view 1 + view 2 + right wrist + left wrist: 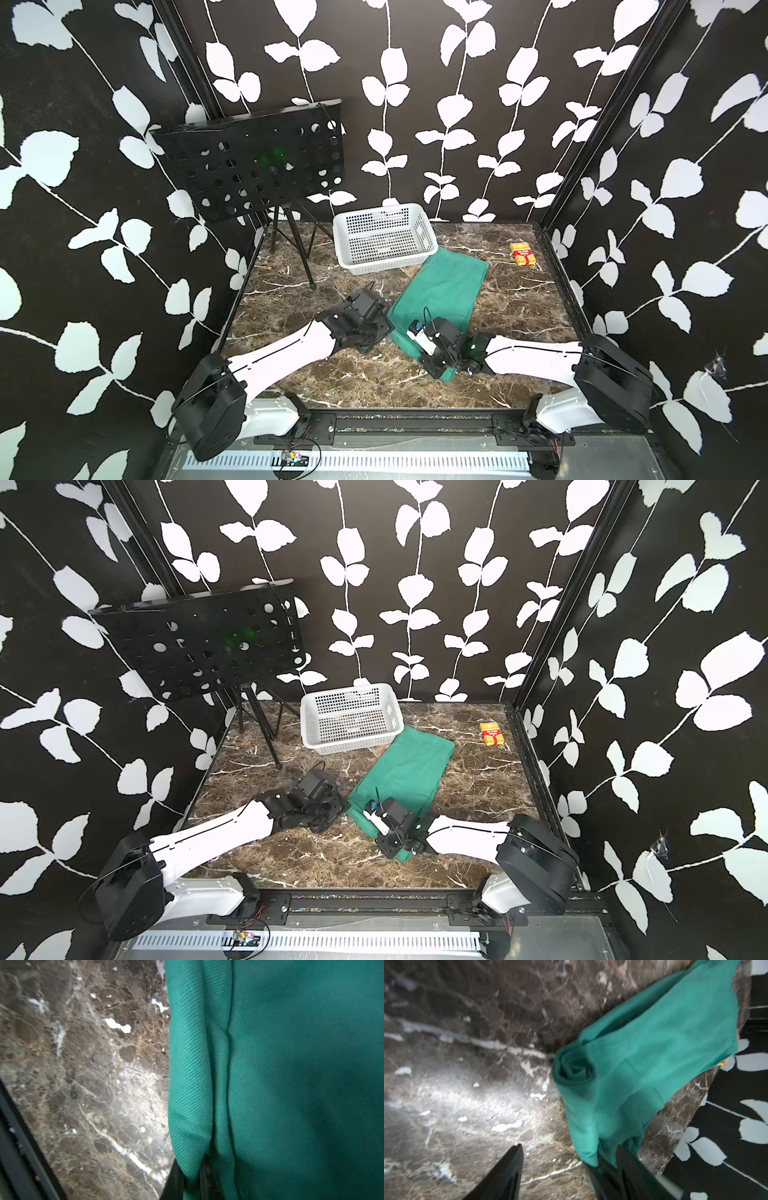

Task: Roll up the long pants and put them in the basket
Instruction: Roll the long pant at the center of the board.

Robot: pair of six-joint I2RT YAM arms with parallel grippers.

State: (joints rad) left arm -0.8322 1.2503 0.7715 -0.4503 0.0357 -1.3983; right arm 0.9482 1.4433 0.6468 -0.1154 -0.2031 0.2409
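Near centre of table (519, 316): the long pants (444, 282) lie folded in a strip, far end against the white basket (345, 249), near end curled into a small roll (574, 1070). Right gripper (190, 1167) pinches the near fold, likely anchoring it. Left gripper (569, 1147), jaws wide, is moving by the roll's left end, probably to regrip.

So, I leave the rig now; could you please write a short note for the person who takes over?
Left gripper: open, jaws apart next to the cloth.
Right gripper: shut on a fold at the near edge of the long pants.
Pants: lying on the table, far end by the white basket.
Done: the near end is wound into a small roll.
Left: most of the length lies flat, not yet rolled; probably roll on toward the basket.
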